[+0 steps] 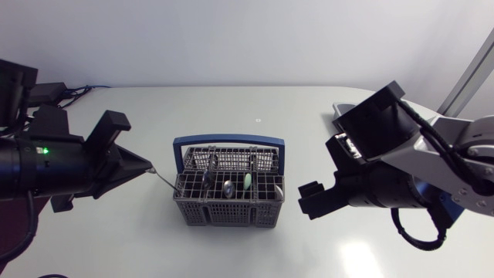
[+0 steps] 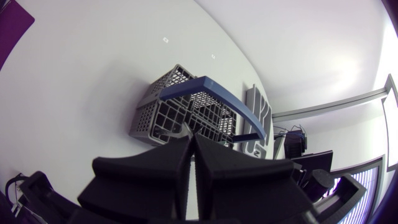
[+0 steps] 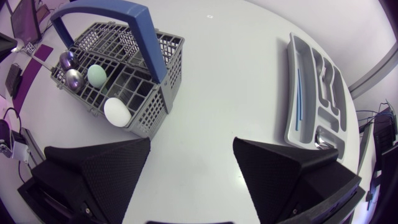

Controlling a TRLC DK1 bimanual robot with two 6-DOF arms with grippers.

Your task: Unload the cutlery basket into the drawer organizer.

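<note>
The grey cutlery basket (image 1: 228, 202) with its blue handle (image 1: 228, 141) stands mid-table. Upright in it are metal spoons (image 3: 74, 78), a pale green spoon (image 3: 96, 74) and a white spoon (image 3: 117, 112). My left gripper (image 1: 148, 166) is just left of the basket, shut on a thin metal utensil (image 1: 164, 179) that slants toward the basket's near left corner. My right gripper (image 3: 193, 168) hangs open to the basket's right, with nothing between its fingers. The grey drawer organizer (image 3: 314, 93) lies further right, with a few pieces of cutlery in its slots.
In the head view my right arm covers most of the organizer (image 1: 343, 108). The left wrist view shows the basket (image 2: 180, 106) just ahead of the fingertips and the organizer (image 2: 258, 115) beyond it. Bare white table (image 1: 255, 100) surrounds the basket.
</note>
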